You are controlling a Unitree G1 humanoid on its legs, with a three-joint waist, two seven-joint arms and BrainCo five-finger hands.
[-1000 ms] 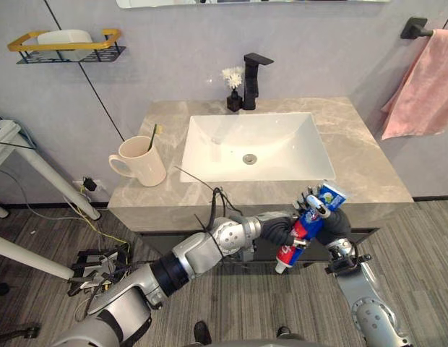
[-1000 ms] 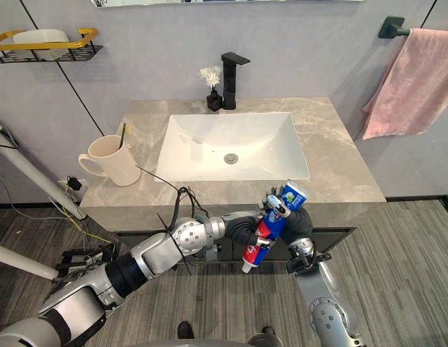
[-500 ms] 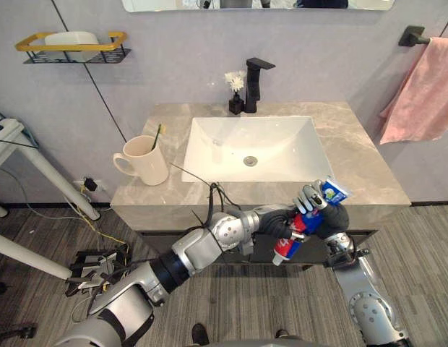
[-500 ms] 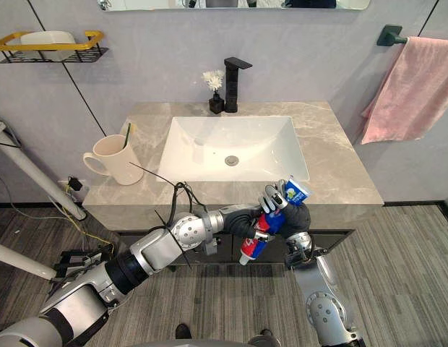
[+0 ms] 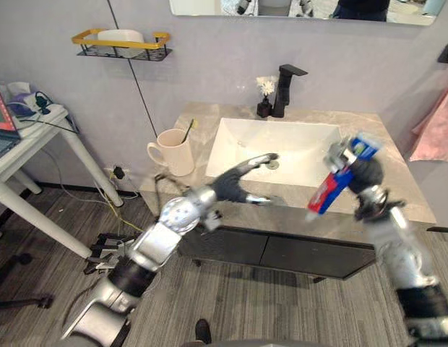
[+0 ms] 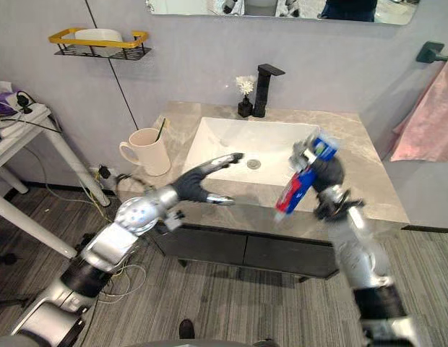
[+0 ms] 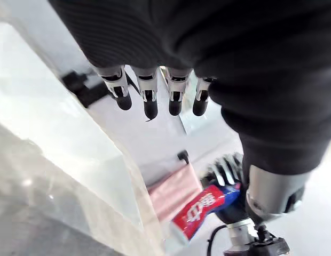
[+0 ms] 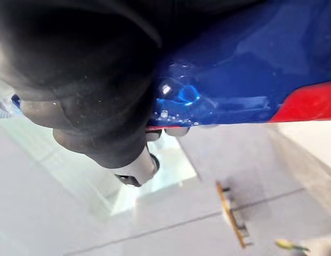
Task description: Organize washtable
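The right hand (image 5: 367, 172) was clenched around a red-and-blue toothpaste tube (image 5: 328, 192), gripping it near the blue tail so the capped end slanted down and away from the palm. Held that way the tube hung clear of the stone, probably so it could be carried rather than dragged. Level with that hand and across from it, the left hand (image 5: 231, 186) was open, with fingers straight and thumb spread, grasping nothing. Whether it was there to receive the tube, to steady something or for neither was unclear.

Below both hands ran the front edge of the marbled grey countertop (image 5: 394, 177), and just beyond the left hand's fingertips lay the white rectangular basin (image 5: 282, 148). Further out on the left hand's side stood a cream mug (image 5: 173, 150) with a toothbrush (image 5: 188, 130) in it, the likely home for the toothpaste. Behind the basin stood a black faucet (image 5: 285, 87) and a small vase of white flowers (image 5: 265, 101). The grey wall carried a yellow-rimmed shelf (image 5: 121, 42), a mirror (image 5: 303, 7) and, past the right hand, a pink towel (image 5: 433, 130).
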